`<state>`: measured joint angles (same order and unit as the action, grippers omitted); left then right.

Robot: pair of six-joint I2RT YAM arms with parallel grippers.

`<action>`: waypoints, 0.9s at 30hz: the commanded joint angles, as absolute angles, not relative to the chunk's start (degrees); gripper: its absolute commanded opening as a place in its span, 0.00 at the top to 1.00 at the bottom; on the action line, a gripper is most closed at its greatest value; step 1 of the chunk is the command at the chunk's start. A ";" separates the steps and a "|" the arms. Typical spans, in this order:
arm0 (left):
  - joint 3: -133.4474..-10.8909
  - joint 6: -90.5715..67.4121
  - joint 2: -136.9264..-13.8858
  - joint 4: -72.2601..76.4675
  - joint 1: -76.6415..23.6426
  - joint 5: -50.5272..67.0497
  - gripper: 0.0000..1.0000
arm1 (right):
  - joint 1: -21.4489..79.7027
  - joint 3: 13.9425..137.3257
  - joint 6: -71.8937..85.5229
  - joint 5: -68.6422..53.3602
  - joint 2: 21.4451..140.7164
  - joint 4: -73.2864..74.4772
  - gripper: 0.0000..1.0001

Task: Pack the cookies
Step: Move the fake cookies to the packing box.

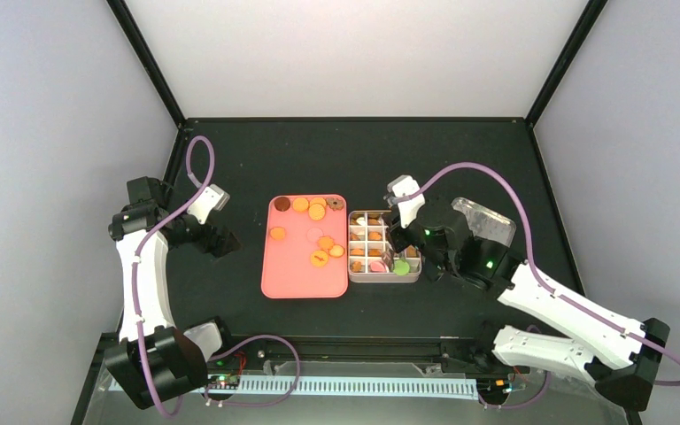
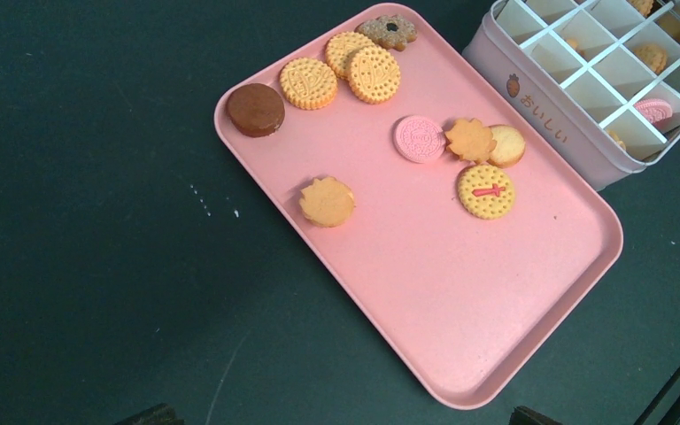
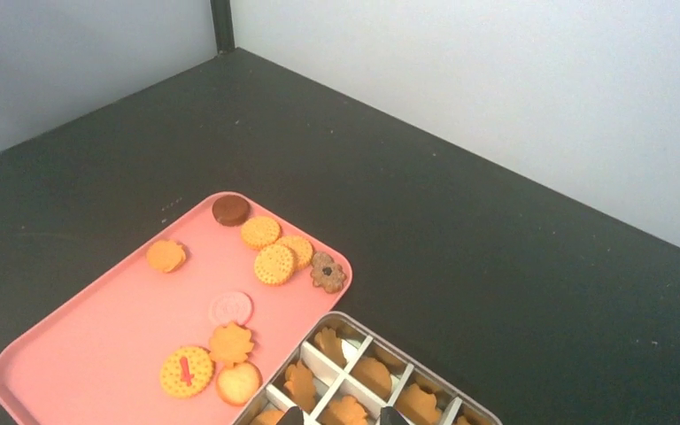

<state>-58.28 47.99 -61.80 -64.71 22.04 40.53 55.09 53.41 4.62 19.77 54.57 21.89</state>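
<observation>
Cookies: approx 10 loose on pink tray, all in upper half of L wrist view.
- Brown round one upper left, 3 orange rounds next to it (2 overlapping), dark flower at very top.
- Pink, orange flower and pale round touching in a row centre-right, w/ a red-marked round just below.
- Lone orange flower mid-left.
- More already sit in cells of the divided box, upper right, right beside tray; mostly orange, plus a pink and a green one.

Handling (my guess): small, thin, light, look stiff. They lie flat on a smooth tray, so prob. slide if nudged and are hard to get under. Best to come straight down and pinch across the rim, edge to edge. Lone flower and brown one have free space round them; the cluster and the overlapping pair are more awkward. If real biscuit, brittle, so go easy on the squeeze.

Writing: box wall reads "おいしい" beside a small picture. One cookie has a red raised mark; embossing on the others is too fine to read. No brand seen.

L gripper: spread wide, nothing in it, over table at left, apart from tray. R gripper: over box; only the tips show at bottom edge of R wrist view, so can't tell if it's pinching anything.
</observation>
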 commanded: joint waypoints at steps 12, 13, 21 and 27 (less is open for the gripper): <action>-59.33 49.61 -60.65 -66.11 21.80 42.08 0.01 | 54.37 55.72 5.56 19.10 50.72 24.51 0.80; -59.37 49.65 -60.75 -66.18 21.80 42.22 0.01 | 54.40 55.29 5.88 18.95 50.41 24.50 0.80; -59.68 50.16 -60.52 -66.85 21.80 41.91 0.01 | 54.39 53.54 6.97 17.63 51.06 24.05 0.81; -60.03 50.41 -60.68 -67.18 21.80 41.86 0.01 | 54.36 51.88 7.02 17.53 51.15 23.97 0.81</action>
<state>-58.30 48.84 -61.12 -65.49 22.04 40.73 54.61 52.95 6.52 17.78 51.27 24.67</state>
